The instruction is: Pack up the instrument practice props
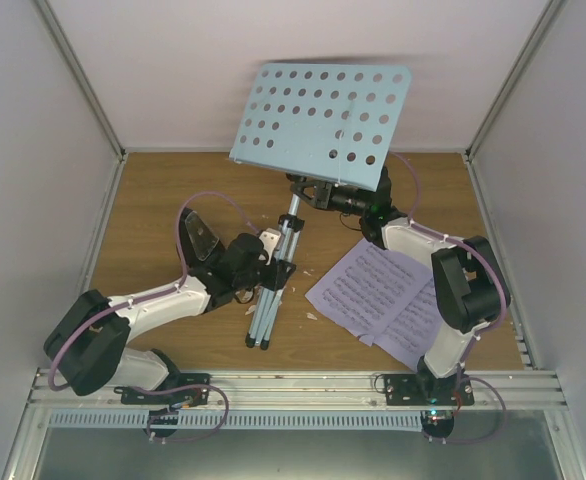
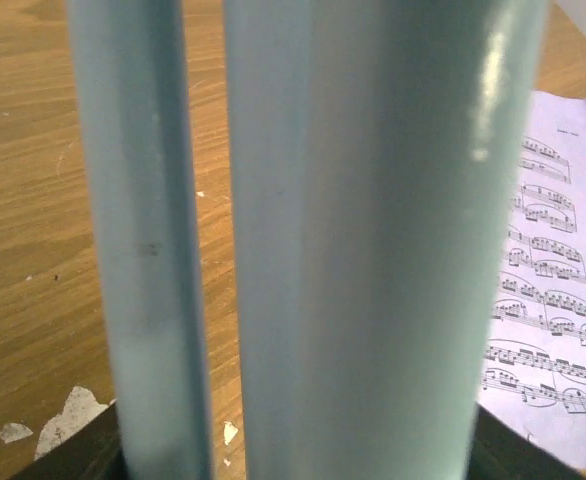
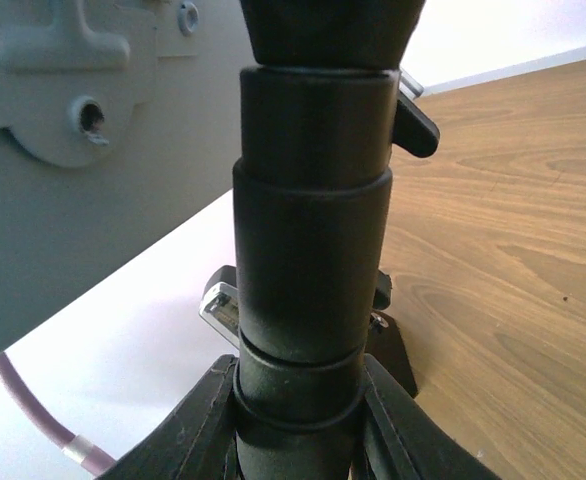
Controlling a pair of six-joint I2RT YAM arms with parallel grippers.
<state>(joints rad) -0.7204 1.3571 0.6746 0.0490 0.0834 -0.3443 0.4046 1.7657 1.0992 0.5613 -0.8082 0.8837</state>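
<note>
Step in hand, likely stand stowage: the right pincer [image 3: 298, 430] clamps the music stand [image 1: 321, 110] neck, its folded legs [image 2: 353, 250] lie inside the left pincer [image 1: 263, 263], grip indeterminate; next, confirm that hold before lowering.

Two pale blue tubes of the music stand [image 2: 373, 250] fill my left wrist camera, sheet music [image 2: 558, 290] at right, white crumbs [image 2: 68, 420] on the wooden table [image 2: 33, 200] lower left.
</note>
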